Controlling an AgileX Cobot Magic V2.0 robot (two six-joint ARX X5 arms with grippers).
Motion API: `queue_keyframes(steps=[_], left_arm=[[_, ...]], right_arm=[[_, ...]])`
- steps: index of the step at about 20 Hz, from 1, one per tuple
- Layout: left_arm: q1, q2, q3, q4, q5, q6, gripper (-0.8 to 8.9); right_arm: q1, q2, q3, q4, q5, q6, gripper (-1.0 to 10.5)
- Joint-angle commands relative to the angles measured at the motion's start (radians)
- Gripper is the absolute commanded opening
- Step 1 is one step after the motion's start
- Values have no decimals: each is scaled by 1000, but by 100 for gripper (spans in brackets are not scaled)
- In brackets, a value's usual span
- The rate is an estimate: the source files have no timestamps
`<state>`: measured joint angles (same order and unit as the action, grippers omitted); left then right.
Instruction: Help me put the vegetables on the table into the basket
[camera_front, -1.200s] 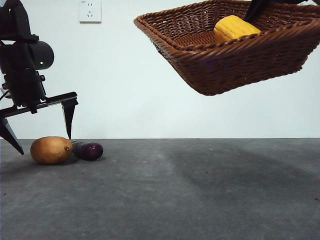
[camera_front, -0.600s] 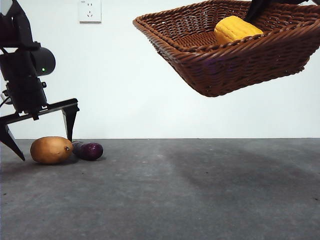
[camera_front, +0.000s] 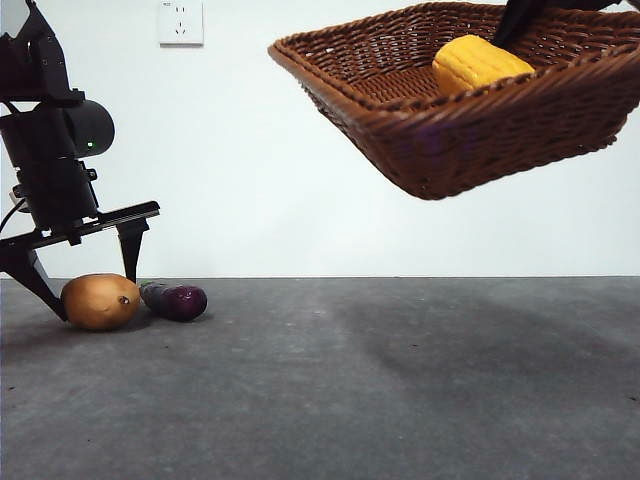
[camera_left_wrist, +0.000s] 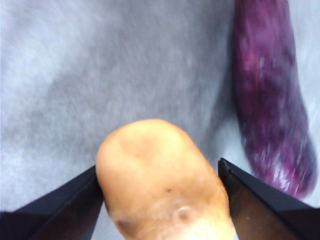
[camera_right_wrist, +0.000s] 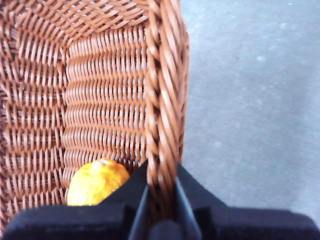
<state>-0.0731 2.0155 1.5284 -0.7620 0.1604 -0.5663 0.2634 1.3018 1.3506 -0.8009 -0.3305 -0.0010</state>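
The brown-orange potato (camera_front: 100, 301) lies at the far left of the grey table (camera_front: 400, 380), with the dark-purple eggplant (camera_front: 178, 300) just to its right. My left gripper (camera_front: 92, 295) is closed on the potato, one jaw on each side of it. In the left wrist view the potato (camera_left_wrist: 160, 185) fills the gap of the left gripper (camera_left_wrist: 157, 175), and the eggplant (camera_left_wrist: 272, 100) lies beside it. My right gripper (camera_right_wrist: 161, 200) is shut on the rim of the wicker basket (camera_right_wrist: 162, 100). It holds the basket (camera_front: 450, 100) tilted in the air at the upper right. The yellow corn cob (camera_front: 480, 62) lies inside, and it also shows in the right wrist view (camera_right_wrist: 95, 182).
A white wall socket (camera_front: 180, 22) is on the back wall at the upper left. The grey table stretches bare under the raised basket and across the middle and right.
My left gripper has come down from above the potato, so its jaws now stand on either side of it. The basket has hardly moved.
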Motion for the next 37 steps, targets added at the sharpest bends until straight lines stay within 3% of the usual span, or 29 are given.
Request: queue_keyframes(steps=[1, 7, 9, 14, 16, 18, 22, 26, 30, 34, 37], left_arm=[[7, -18, 1, -10, 4, 150, -8], [52, -228, 1, -10, 35, 406, -8], [71, -331, 1, -14, 105, 494, -8], [78, -607, -3, -76, 297, 611, -7], [33, -699, -34, -78, 365, 612, -7], [-55, -775, -86, -78, 370, 613, -7], [-301, -829, -224, -66, 364, 626, -7], [-486, -739, -263, -58, 286, 668, -8], [-550, -590, -263, -59, 186, 690, -8], [-553, -469, -263, -49, 180, 681, -8], [-556, -423, -263, -61, 204, 625, 2]], right_arm=[[3, 5, 4, 5, 18, 7, -12], [3, 109, 2, -14, 20, 47, -12], [5, 152, 2, -11, 17, 59, -12], [5, 220, -11, 12, -6, 115, -12], [6, 221, -47, 84, -66, 175, -12], [9, 221, -94, 139, -117, 217, -12], [78, 221, -182, 212, -116, 262, -12], [166, 221, -196, 296, -116, 327, -12], [183, 220, -196, 302, -119, 340, -12], [182, 218, -196, 304, -119, 340, -12], [182, 218, -196, 309, -118, 340, -12]])
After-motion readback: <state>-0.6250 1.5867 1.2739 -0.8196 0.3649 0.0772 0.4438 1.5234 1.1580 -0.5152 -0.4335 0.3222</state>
